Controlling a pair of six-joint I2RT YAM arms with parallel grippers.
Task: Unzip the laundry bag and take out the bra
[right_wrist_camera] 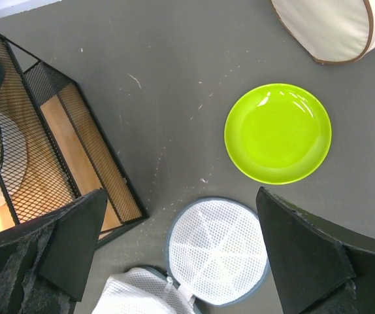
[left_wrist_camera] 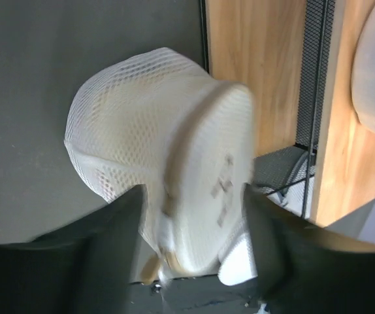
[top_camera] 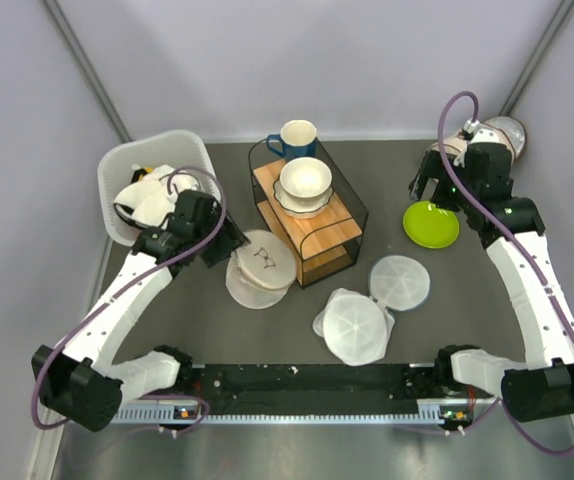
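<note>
The laundry bag (top_camera: 265,262), a round cream-beige pouch with a small dark glasses mark, lies tilted just left of the wire rack. In the left wrist view the laundry bag (left_wrist_camera: 161,137) is blurred and stands on edge between my fingers, with its mesh side to the left. My left gripper (top_camera: 232,243) (left_wrist_camera: 194,199) is partly open around its near rim, one finger on each side. My right gripper (top_camera: 429,190) (right_wrist_camera: 191,252) is open and empty, high above the table near the green plate. The bra is hidden.
A wire rack (top_camera: 312,215) with wooden shelves holds a bowl and a blue mug. A white basket (top_camera: 117,185) stands at back left. A green plate (top_camera: 431,224) (right_wrist_camera: 277,133), two white mesh discs (top_camera: 399,282) (top_camera: 353,325) and a brown-trimmed white cylinder bag (right_wrist_camera: 334,26) lie to the right.
</note>
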